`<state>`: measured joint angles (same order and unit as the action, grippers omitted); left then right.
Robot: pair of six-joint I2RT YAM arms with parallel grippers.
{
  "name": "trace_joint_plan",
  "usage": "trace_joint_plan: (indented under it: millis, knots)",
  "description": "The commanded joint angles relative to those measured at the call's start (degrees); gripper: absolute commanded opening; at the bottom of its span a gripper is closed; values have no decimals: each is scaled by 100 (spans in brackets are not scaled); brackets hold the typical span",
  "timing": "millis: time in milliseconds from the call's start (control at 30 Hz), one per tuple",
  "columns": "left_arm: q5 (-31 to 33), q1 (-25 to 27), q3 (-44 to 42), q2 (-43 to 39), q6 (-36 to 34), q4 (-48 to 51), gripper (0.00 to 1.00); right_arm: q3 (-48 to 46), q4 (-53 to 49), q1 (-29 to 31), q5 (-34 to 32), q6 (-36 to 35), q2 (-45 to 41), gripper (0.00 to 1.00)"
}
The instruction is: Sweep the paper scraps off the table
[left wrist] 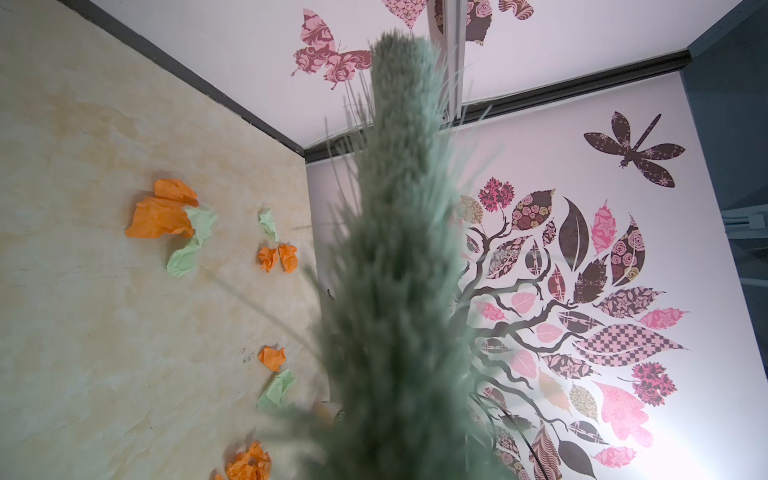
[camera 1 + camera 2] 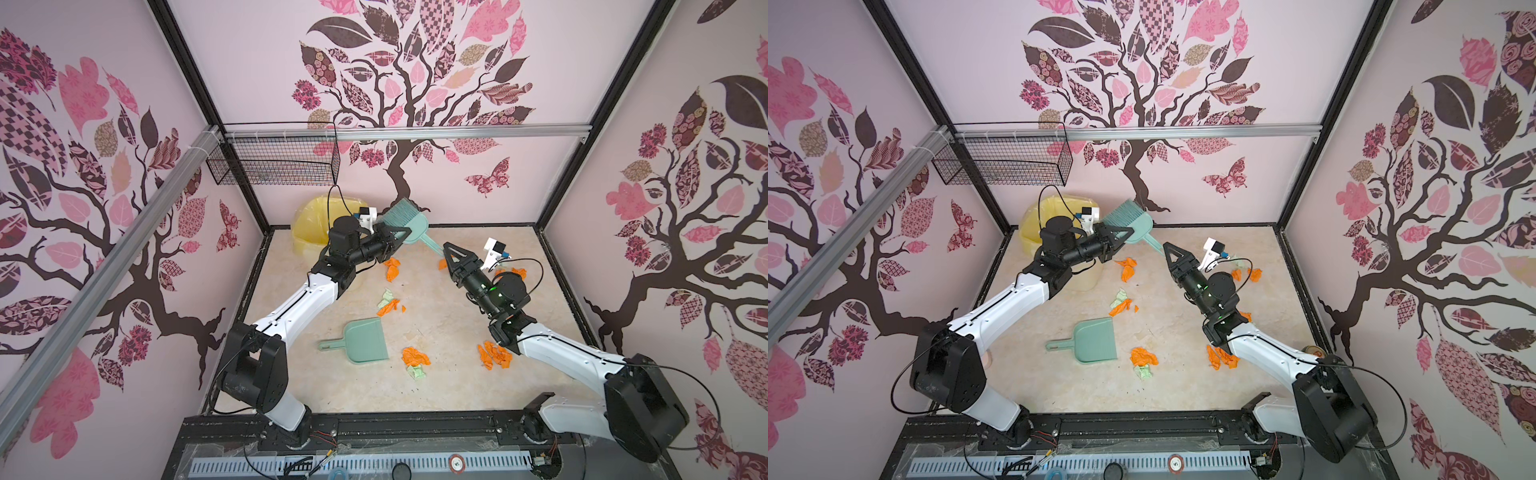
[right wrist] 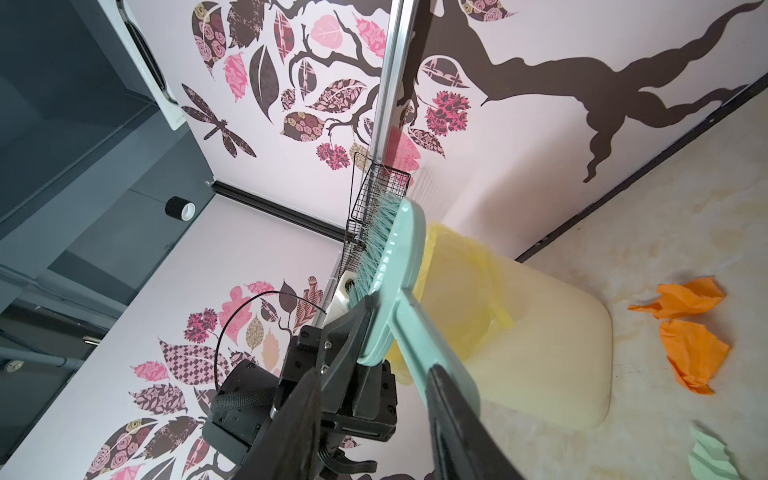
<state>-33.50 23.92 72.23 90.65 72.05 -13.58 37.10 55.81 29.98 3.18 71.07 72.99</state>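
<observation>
Teal plastic hand brush (image 2: 409,216) clamped in left gripper (image 2: 400,235) (bristles up), right gripper (image 2: 446,249) with jaws apart near its handle's end, orange and mint crumpled paper scraps (image 2: 414,356) scattered across beige marble-patterned table (image 2: 436,386).

- Setting: an enclosed robot test cell in a lab.
- A beige marble-patterned table (image 2: 436,386) is boxed in on three sides by pink tree-print wall panels (image 2: 257,62) held in black frame posts (image 2: 187,70).
- The left arm (image 2: 291,307) and right arm (image 2: 561,353), both white and black, are mounted on a black rail (image 2: 415,428) along the table's near edge, with loose cables beside it.
- An aluminium rail (image 2: 457,132) crosses the panels above the table's far edge and carries a wire basket (image 2: 274,166).
</observation>
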Motion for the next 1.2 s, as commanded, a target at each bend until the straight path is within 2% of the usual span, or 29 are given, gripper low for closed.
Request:
trace_joint_plan:
  millis: [0,133,467,800,1167]
  knots:
    - [-54,7,-71,-266,6,-268,0,-20,266,-30,-141,148,95,53]
    - [-53,16,-92,-259,-50,-272,0,-45,188,-35,-230,13,33,60]
    - [-96,18,-100,-286,-68,-312,0,82,-102,-38,-400,-104,68,61]
    - [-122,51,-56,-329,-132,-316,0,694,467,-39,311,56,952,44]
    - [-148,51,-100,-338,-117,-312,0,1017,851,-78,693,159,1416,32]
